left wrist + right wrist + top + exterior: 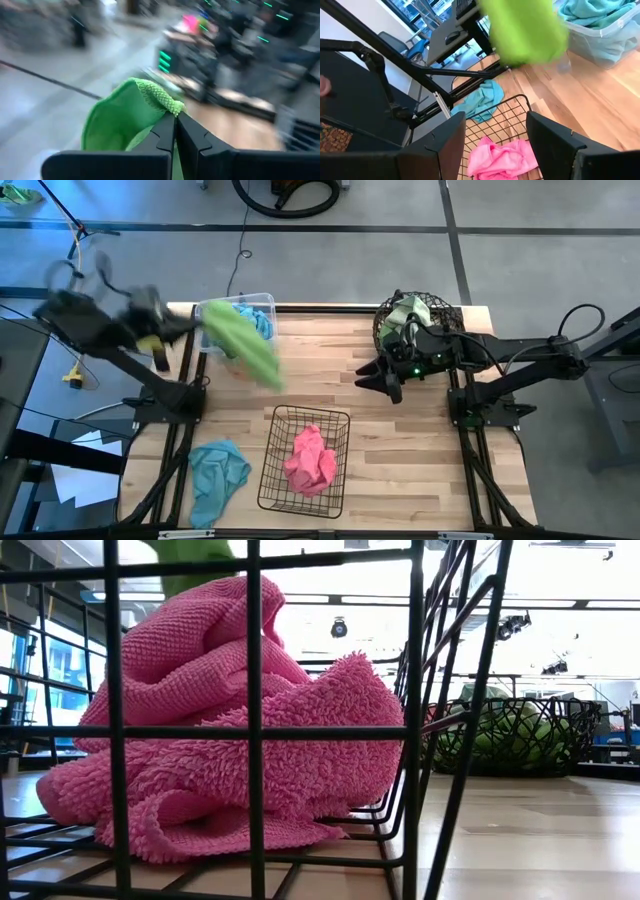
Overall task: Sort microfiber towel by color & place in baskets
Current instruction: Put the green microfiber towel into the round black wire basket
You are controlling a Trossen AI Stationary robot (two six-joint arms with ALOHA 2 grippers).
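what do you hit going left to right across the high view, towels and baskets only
loose light blue towel → clear plastic bin of blue towels → green towel hanging from the left hand → pink towel in the black wire basket → round woven basket holding green towels.

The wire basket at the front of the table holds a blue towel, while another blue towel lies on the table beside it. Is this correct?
Not quite. The towel in the black wire basket is pink, not blue, as the high view shows. The rest holds: a blue towel lies on the table beside that basket.
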